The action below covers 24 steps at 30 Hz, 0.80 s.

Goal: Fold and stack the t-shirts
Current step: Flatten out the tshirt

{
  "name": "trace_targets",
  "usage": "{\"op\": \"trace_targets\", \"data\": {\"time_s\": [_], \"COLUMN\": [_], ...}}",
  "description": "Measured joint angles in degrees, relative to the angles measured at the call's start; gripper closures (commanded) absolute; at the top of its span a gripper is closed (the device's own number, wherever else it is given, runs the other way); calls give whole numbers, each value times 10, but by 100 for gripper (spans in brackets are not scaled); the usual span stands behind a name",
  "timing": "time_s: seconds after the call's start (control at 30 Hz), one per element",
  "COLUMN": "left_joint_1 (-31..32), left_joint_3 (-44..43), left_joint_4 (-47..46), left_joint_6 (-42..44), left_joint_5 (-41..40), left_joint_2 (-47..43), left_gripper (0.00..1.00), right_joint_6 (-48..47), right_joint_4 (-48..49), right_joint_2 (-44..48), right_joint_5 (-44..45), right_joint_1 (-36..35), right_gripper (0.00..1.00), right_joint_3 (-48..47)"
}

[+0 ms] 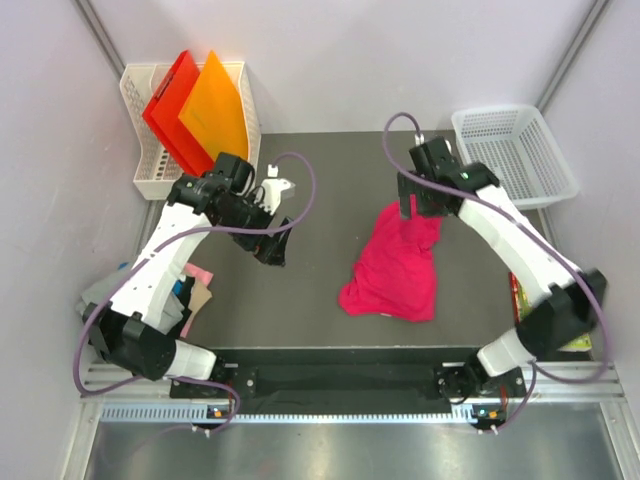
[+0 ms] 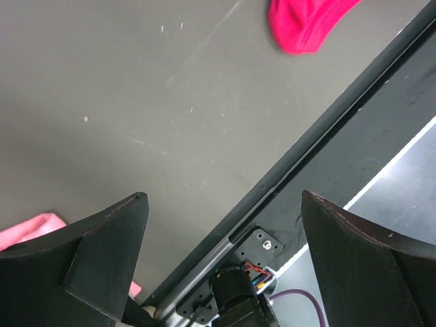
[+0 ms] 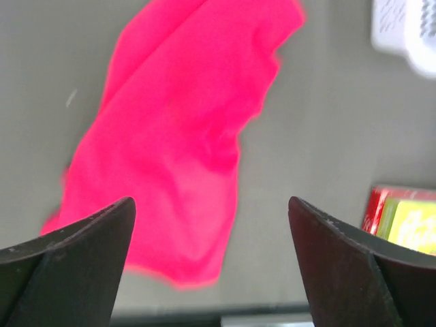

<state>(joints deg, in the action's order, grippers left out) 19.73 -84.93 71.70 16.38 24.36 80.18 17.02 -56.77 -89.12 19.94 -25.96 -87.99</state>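
Right end effector (image 3: 211, 201) agape above magenta t-shirt (image 3: 177, 157); book (image 3: 409, 221) cover blurred.

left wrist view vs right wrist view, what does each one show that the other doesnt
Only the left wrist view: a bit of pale pink cloth at its lower left edge, the table's dark edge rail, and wiring beneath it. Only the right wrist view: a corner of the white basket and a red and yellow-green item at the right edge. Both: the magenta t-shirt, just a corner of it in the left one, the grey table, and open jaws on the left gripper and right gripper.
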Motion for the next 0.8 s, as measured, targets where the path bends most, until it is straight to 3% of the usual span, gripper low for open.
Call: {"op": "trace_targets", "data": {"time_s": [0.17,0.3,0.47,0.8], "left_joint_1": [0,1,1,1], "left_joint_3": [29,31,33,41], "left_joint_4": [-12,-24,-26,-25], "left_joint_6": [-1,-5,-10,-15], "left_joint_5": [-18,-20,-29,-52], "left_joint_2": [0,0,-1,-24], "left_gripper": [1,1,1,1], "right_joint_6": [67,136,182,191], "right_joint_4": [-37,-43,-51,9], "right_joint_2": [204,290,292,233], "right_joint_5": [-47,-86,-105,-108], "right_joint_1": [-99,-138,-167,-168], "right_gripper": [13,15,16,28], "right_joint_3": [154,313,419,424]}}
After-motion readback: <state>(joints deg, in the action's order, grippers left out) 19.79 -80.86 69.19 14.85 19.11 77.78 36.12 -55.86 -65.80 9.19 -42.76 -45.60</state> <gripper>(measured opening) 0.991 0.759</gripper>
